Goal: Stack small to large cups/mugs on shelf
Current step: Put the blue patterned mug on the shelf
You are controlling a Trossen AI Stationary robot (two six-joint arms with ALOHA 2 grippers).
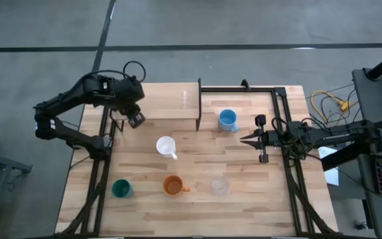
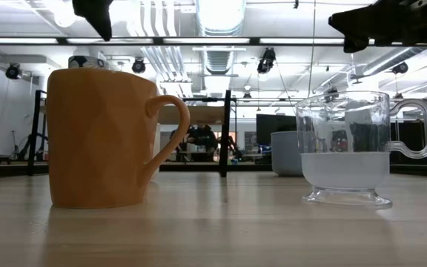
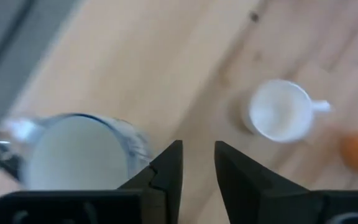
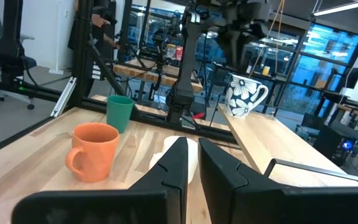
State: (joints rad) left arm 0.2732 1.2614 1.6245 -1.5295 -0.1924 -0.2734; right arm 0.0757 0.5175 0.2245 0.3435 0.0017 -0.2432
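Note:
My left gripper [image 1: 136,119] hangs over the left near corner of the light-wood shelf [image 1: 171,99], its fingers a narrow gap apart with nothing between them [image 3: 199,155]. The white cup [image 3: 73,155] with dark blue flowers and a handle is right beside one finger. In the right wrist view the cup [image 4: 244,93] is just under that gripper at the shelf's end [image 4: 272,140]. On the table stand the white mug [image 1: 166,146], light blue cup [image 1: 227,119], green cup [image 1: 121,189], orange mug [image 1: 172,186] and clear cup [image 1: 219,188]. My right gripper [image 1: 245,139] is shut and empty, level, right of the blue cup. My left gripper: the flowered cup's rim [image 3: 143,152] runs behind the outer side of one finger [image 3: 166,174]. I cannot tell whether they touch. Nothing is between the fingers.
The shelf's black metal frame [image 1: 199,106] runs along its right side and across the far edge of the table. Black side rails [image 1: 101,166] border the table left and right. Bare wood lies between the cups in the near row.

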